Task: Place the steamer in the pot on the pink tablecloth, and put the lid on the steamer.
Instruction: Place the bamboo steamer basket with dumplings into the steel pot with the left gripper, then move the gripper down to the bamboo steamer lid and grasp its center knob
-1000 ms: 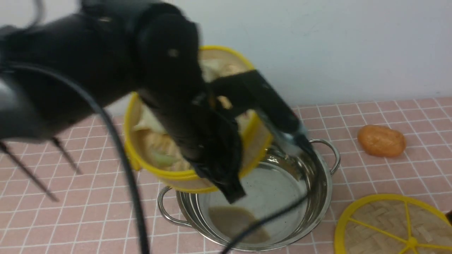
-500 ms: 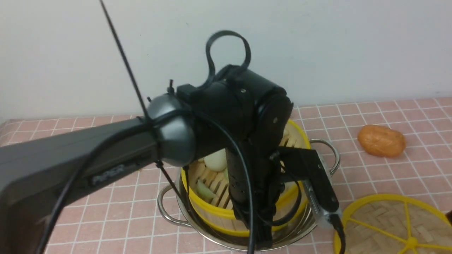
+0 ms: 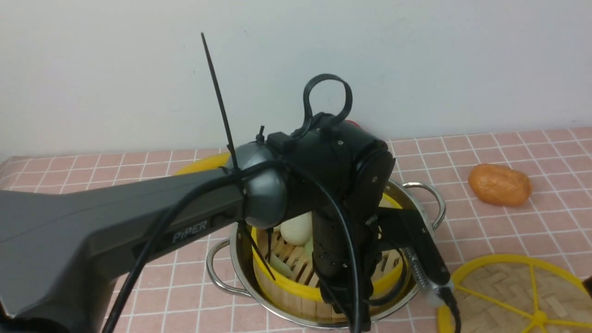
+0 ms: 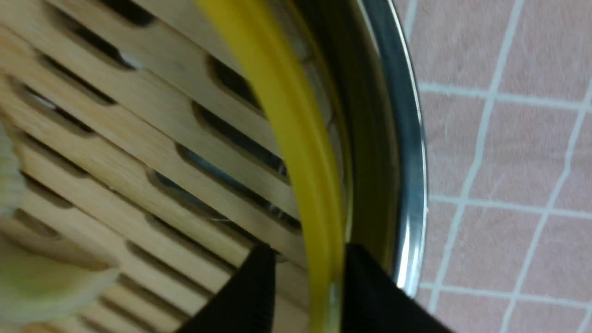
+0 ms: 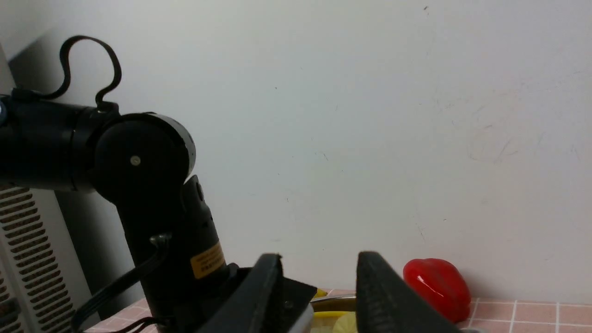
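The steamer [image 3: 286, 287] sits inside the steel pot [image 3: 428, 194] on the pink tablecloth [image 3: 485, 231], with pale food pieces [image 3: 297, 229] on its slatted floor. My left arm reaches down into it and hides its near side. In the left wrist view my left gripper [image 4: 309, 249] is opening around the steamer's yellow rim [image 4: 296, 138], one finger inside and one between the rim and the pot wall [image 4: 409, 185]. The lid [image 3: 504, 296] lies flat on the cloth at the front right. My right gripper [image 5: 319, 263] is open and empty, raised and facing the wall.
An orange rounded object [image 3: 499, 185] lies on the cloth to the right of the pot. A red pepper [image 5: 437, 286] stands by the wall behind the pot. A yellow arc [image 3: 203, 163] shows behind my left arm. The wall closes off the back.
The steamer was tilted and held above the pot; my left gripper has lowered it, and it now sits level inside the pot. The lid and the orange object have not moved.
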Motion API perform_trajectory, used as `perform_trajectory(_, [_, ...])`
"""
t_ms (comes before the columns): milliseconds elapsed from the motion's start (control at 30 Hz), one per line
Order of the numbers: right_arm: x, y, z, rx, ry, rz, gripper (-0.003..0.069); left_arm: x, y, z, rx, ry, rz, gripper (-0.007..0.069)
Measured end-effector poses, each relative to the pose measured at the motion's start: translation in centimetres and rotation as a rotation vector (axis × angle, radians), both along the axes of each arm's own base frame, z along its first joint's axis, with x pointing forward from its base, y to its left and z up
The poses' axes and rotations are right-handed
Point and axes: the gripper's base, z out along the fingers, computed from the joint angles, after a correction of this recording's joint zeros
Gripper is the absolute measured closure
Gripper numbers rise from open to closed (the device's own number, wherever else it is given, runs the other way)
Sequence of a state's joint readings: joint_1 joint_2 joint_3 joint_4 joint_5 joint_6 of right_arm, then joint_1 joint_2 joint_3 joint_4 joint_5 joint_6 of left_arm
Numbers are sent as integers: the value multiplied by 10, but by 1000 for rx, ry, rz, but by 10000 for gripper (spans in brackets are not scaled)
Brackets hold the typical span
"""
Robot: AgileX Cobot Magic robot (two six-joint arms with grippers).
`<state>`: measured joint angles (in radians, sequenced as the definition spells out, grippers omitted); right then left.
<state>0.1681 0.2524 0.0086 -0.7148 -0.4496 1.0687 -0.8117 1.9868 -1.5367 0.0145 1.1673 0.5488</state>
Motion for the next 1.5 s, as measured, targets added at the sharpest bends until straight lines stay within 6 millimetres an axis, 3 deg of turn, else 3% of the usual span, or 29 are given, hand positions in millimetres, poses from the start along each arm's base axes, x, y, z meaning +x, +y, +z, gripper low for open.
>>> perform_trajectory(200, [0, 1, -1, -31, -5, 5, 417, 1, 0, 2, 0, -14, 21, 161])
perform_trajectory(300, [0, 1, -1, -32, -5, 5, 417, 0, 5, 8, 25, -25, 31, 119])
perform_trajectory(400, [0, 1, -1, -34, -5, 6, 417, 0, 12, 30, 19, -101, 57, 113])
perform_trajectory(433, [0, 1, -1, -35, -5, 6, 417, -2, 16, 47, -15, -155, 75, 125])
perform_trajectory(533, [0, 1, -1, -35, -5, 6, 417, -6, 24, 75, -71, -236, 119, 165])
perform_trajectory(667, [0, 1, -1, -36, -4, 5, 417, -16, 48, 118, -95, -355, 226, 300])
perform_trajectory(733, [1, 0, -4, -55, 19, -18, 417, -18, 77, 153, -148, -474, 423, 475])
perform_trajectory(767, [1, -1, -4, -56, 23, -21, 419, -17, 79, 153, -144, -479, 427, 489])
perform_trajectory(800, [4, -3, -4, -59, 60, -56, 426, -15, 103, 172, -197, -534, 595, 580])
perform_trajectory(967, [10, -9, 24, -31, 93, -129, 463, -20, 161, 209, -288, -624, 844, 648])
perform_trajectory(1100, [18, -6, 61, -115, 35, -132, 483, -29, 193, 225, -324, -643, 904, 646])
perform_trajectory(1167, [23, -5, 73, -129, 29, -125, 487, -31, 198, 228, -338, -637, 911, 646])
perform_trajectory(1267, [45, 2, 94, -209, 74, -96, 488, -43, 209, 235, -415, -663, 908, 646])
perform_trajectory(1300, [49, 3, 95, -219, 88, -88, 488, -43, 209, 235, -417, -664, 908, 646])
perform_trajectory(1367, [75, 14, 94, -287, 210, 2, 488, -48, 218, 236, -442, -703, 917, 646])
perform_trajectory(1500, [109, 34, 75, -255, 455, 199, 488, -49, 227, 225, -443, -728, 930, 645])
